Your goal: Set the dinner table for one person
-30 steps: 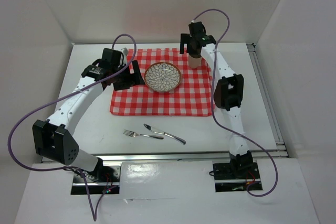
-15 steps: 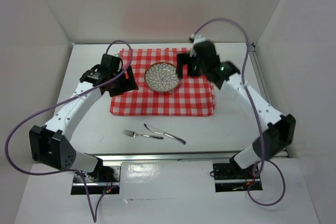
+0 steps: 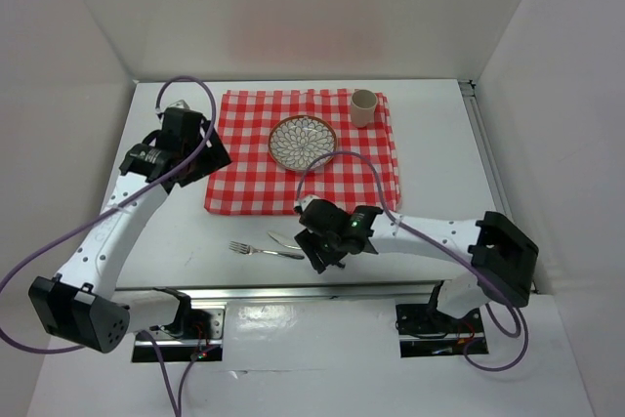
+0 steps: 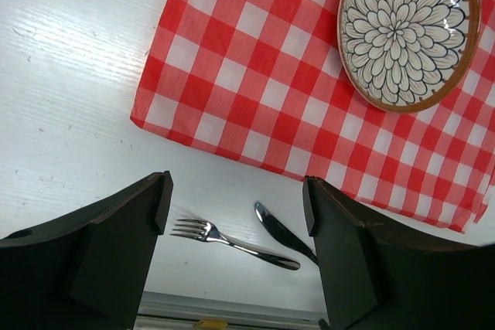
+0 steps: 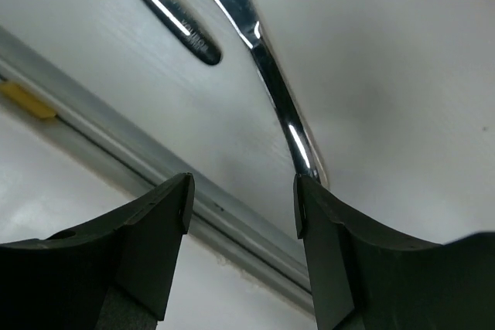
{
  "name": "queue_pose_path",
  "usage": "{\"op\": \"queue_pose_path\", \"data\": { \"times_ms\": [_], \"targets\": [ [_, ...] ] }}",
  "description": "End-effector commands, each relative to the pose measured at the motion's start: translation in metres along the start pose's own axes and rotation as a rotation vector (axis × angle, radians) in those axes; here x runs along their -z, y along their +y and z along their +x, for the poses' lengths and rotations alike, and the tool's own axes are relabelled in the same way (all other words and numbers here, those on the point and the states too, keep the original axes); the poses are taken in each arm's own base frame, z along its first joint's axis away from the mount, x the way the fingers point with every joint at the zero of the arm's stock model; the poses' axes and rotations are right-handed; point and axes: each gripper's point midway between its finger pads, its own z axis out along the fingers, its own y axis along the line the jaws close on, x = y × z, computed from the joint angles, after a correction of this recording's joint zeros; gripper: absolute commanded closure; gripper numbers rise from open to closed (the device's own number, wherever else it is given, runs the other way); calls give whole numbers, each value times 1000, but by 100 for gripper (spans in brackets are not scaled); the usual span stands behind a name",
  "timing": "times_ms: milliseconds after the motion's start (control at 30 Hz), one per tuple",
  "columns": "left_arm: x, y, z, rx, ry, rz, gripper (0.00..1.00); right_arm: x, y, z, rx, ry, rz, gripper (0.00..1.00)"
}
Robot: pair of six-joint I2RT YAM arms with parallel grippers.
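While white desk (image 3: 186,231) spans whole view under both arms: left fingers (image 4: 124,245) released, over bare desk beside checked cloth (image 3: 254,183) corner. Fork (image 3: 256,249), knife (image 4: 282,233) near front rail. Right fingers (image 5: 139,245) spread, low over knife handle, grasping nothing. Patterned plate (image 3: 303,142), cup (image 3: 363,106) on cloth.

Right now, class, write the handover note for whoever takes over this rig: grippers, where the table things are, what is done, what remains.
Left gripper: open, empty, by the left edge of the checked cloth.
Right gripper: open, low over the knife handle, nothing gripped.
Done: checked cloth spread on the dinner table; plate and cup on it.
Left: fork and knife lie on bare table near the front rail; they probably go beside the plate.
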Motion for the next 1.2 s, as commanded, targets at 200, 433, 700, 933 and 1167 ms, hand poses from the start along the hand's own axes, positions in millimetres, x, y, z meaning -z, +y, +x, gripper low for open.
{"op": "queue_pose_path", "data": {
  "times_ms": [200, 433, 700, 933, 1167],
  "targets": [
    [0, -4, 3, -24, 18, 35, 14, -45, 0, -36, 81, -60, 79, 35],
    [2, -5, 5, -20, 8, 57, 14, -62, -2, -33, 119, -30, 93, 42],
    [-1, -4, 6, -31, 15, 52, 14, -70, -8, -32, 115, -15, 70, 44],
    [1, -4, 2, -38, 2, 50, 14, -81, -13, -16, 131, 20, 12, 82],
    [3, -3, 0, -36, -10, 48, 14, -76, -16, -19, 171, 23, 62, 100]
  ]
}}
